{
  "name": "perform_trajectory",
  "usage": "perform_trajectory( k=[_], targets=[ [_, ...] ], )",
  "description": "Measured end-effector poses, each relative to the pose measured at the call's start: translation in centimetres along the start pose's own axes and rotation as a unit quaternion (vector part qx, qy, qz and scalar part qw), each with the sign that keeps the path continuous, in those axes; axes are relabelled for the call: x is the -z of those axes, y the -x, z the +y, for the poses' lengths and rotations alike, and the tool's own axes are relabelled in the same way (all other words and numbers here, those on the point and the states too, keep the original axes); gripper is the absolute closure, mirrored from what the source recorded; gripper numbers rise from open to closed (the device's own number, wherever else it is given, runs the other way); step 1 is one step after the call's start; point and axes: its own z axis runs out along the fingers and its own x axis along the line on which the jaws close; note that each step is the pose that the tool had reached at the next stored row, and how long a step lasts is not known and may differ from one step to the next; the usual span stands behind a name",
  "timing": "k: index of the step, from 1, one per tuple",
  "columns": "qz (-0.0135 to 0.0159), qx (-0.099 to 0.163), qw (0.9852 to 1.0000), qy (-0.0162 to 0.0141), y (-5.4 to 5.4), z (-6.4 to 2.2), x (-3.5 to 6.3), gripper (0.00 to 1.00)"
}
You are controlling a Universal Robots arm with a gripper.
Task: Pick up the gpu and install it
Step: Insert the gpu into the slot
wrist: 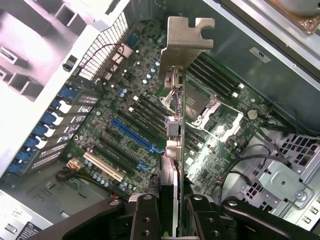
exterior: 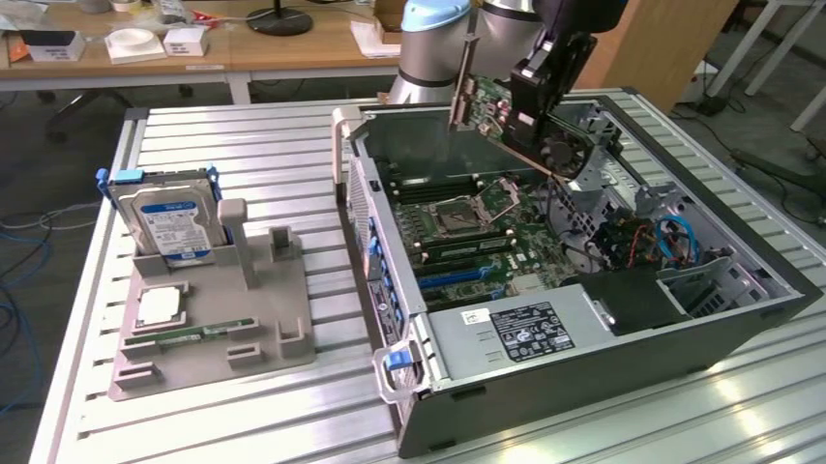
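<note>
Exterior view first: the gripper (exterior: pixel 532 101) hangs over the far part of the open computer case (exterior: pixel 722 319), its two fingers drawn part-way together and pinching the gpu (exterior: pixel 516 126) by its faces. The card is clear of everything, well above the motherboard (exterior: pixel 516 237). It is tilted, with the silver bracket (exterior: pixel 461 87) highest and toward the exterior view's left, and the black fan (exterior: pixel 564 150) lower and toward the right.

From the wrist view I look down along the card's thin edge. The bracket is out in front, and the board lies beneath with its long blue slot (wrist: pixel 134 134) and a white slot (wrist: pixel 102 167) beside it. The card's edge seems to run at an angle to the blue slot, and off to one side of it.

As I judge it, doing this step well is mostly a matter of squaring up. The card should be levelled so its connector edge is parallel to the board, and turned until it lines up with the slot. The bracket should end up facing the case wall with the blue clips (wrist: pixel 47 120). The fingers grip a narrow strip, so a slow, steady carry should keep the card from twisting between them. The loose cables (exterior: pixel 671 237) on the exterior view's right and the processor socket (exterior: pixel 471 208) are best kept clear of. On the grey holder (exterior: pixel 290 333) outside the case, the hard drive (exterior: pixel 168 220) and memory stick (exterior: pixel 193 333) are well out of the way.
</note>
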Motion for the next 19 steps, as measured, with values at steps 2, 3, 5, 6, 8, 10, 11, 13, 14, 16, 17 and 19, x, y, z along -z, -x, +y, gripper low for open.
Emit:
perform_trajectory(
  k=[2,3,5,6,8,10,11,13,14,16,17,19],
  targets=[
    [0.0000,0.005,1.0000,0.0001,0.00,0.00,0.00,0.73],
    [0.0001,0.007,1.0000,0.0001,0.00,0.00,0.00,0.73],
    [0.0002,0.012,0.9999,0.0002,0.00,0.00,0.00,0.73],
    [0.0003,0.014,0.9999,0.0002,0.00,0.00,0.00,0.73],
    [0.0003,0.019,0.9998,0.0003,0.00,0.00,0.00,0.73],
    [0.0004,0.024,0.9997,0.0004,0.00,0.00,0.00,0.73],
    [0.0004,0.026,0.9997,0.0005,0.00,0.00,0.00,0.73],
    [0.0005,0.031,0.9995,0.0005,0.00,0.00,0.00,0.73],
    [0.0006,0.033,0.9994,0.0006,0.00,0.00,0.00,0.73],
    [0.0006,0.038,0.9993,0.0007,0.00,0.00,0.00,0.73],
    [0.0007,0.041,0.9992,0.0007,0.00,0.00,0.00,0.73],
    [0.0008,0.046,0.9990,0.0008,0.00,0.00,0.00,0.73]
  ],
)
